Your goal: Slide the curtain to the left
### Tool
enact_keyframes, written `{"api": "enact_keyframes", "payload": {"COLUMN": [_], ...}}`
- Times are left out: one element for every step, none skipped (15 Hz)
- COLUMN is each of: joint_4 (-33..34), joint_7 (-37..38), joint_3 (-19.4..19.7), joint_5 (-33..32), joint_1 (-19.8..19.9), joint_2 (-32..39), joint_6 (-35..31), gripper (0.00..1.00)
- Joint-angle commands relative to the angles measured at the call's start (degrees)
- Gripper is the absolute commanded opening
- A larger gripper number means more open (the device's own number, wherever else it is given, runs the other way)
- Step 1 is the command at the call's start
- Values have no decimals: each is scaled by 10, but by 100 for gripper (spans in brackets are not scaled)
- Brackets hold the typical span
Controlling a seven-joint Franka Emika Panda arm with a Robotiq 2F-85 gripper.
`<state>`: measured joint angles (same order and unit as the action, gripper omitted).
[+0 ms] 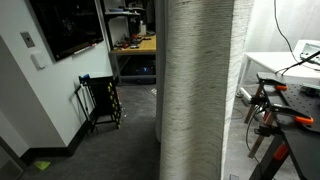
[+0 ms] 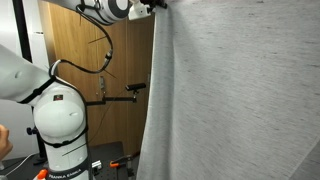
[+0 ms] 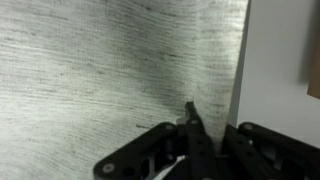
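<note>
- Curtain [image 3: 110,70] fills the wrist view ahead of the claw [image 3: 192,128]; its free edge runs just beside the tips, with white wall [image 3: 285,60] beyond that edge
- Jaws drawn narrow, apparently pinching a fold of the fabric; creases fan out from the tips
- In an exterior view the claw [image 2: 153,6] sits high; the cloth hangs down from it
- Handling, as I judge it: soft and light; the ribbed weave gives fair grip; it will drape and lag, not move stiffly; best held high, near the edge
</note>
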<state>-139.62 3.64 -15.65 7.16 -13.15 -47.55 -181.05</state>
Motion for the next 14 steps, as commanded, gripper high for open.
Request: {"api": "enact_keyframes", "payload": {"joint_4": [-38, -36, -34, -32, -28, -23, -19, -17, -15, -13, -11, -10, -9, -7], "joint_7": [32, 31, 30, 30, 31, 35, 37, 38, 38, 39, 39, 37, 36, 33], "joint_3": [-71, -79, -86, -92, -100, -108, -116, -122, -128, -134, -139, -144, -149, -152], "joint_5": [-13, -14, -15, -16, -17, -16, -16, -16, -16, -17, -17, -19, -22, -25], "joint_1": [4, 11, 15, 20, 26, 35, 43, 49, 56, 62, 68, 74, 81, 86], "joint_2": [-20, -24, -28, -31, -33, -34, -36, -37, -39, -40, -42, -43, -44, -44], "joint_6": [44, 44, 43, 43, 44, 48, 50, 50, 50, 50, 50, 48, 46, 43], "gripper": [1, 1, 1, 1, 1, 1, 1, 1, 1, 1, 1, 1, 1, 1]}}
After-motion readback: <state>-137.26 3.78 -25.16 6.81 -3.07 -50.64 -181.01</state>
